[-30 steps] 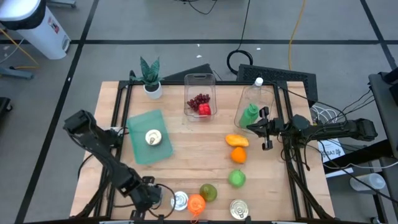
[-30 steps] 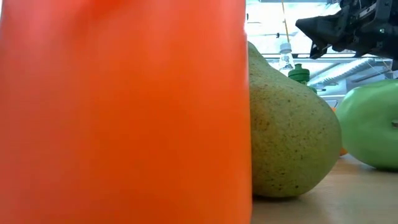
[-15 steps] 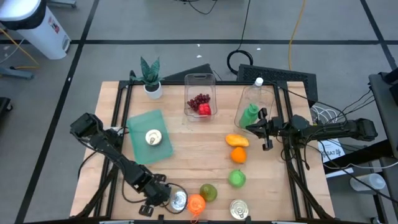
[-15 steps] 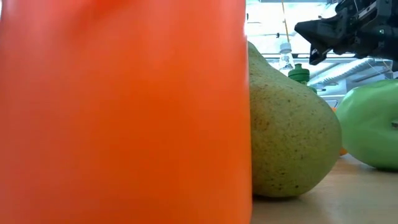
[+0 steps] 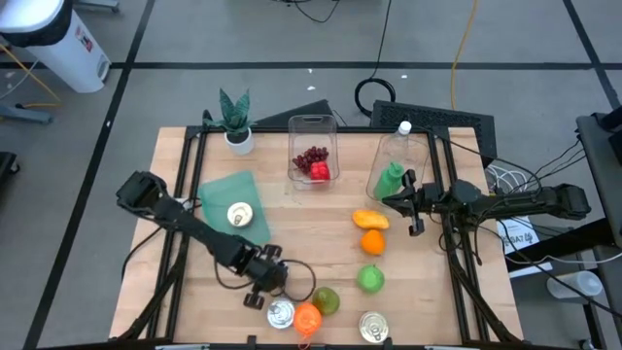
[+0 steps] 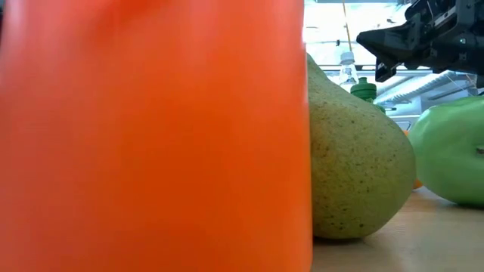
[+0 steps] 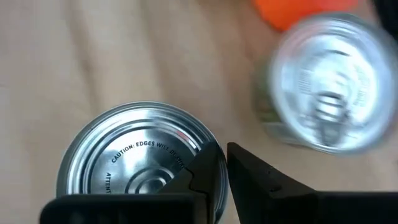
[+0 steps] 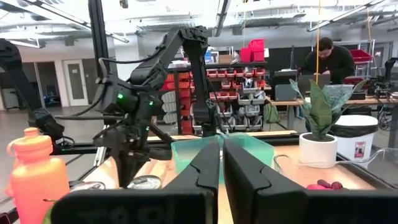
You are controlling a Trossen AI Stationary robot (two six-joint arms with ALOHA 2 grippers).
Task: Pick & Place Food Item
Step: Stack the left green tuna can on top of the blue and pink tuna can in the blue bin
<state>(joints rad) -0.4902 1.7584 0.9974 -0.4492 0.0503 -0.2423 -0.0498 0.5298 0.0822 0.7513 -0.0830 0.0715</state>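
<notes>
- The bench (image 5: 292,243) under me is pale wooden planks with a dark metal frame along its edges.
- A flat teal cutting board (image 5: 225,194) lies on my left side of it, with a round metal can (image 5: 239,215) standing on it.
- A clear plastic tub (image 5: 313,146) at the far edge holds dark red grapes (image 5: 309,156) and a red piece beside them.
- A clear bottle with a white cap (image 5: 402,131) stands at the far right, a green bottle (image 5: 390,178) just in front of it.
- A small potted plant (image 5: 234,117) with stiff pointed leaves sits in a white pot at the far left corner.
- The foods lie in a loose line on the right half: a smooth yellow mango-like fruit (image 5: 370,219), a round orange (image 5: 372,242), a glossy green apple (image 5: 369,279), and a speckled, matte green pear (image 5: 326,299) touching the orange plastic bottle (image 5: 307,319) at the near edge.
- Two more ribbed-lid tins stand near the edge: one (image 5: 281,313) just beside the orange bottle, one (image 5: 374,328) farther right.
- My left claw (image 5: 269,284) hangs behind and to the left of the near-edge tin, fingers closed on a tin's rim.
- My right claw (image 5: 413,201) hovers just right of the mango, fingers closed and empty.
</notes>
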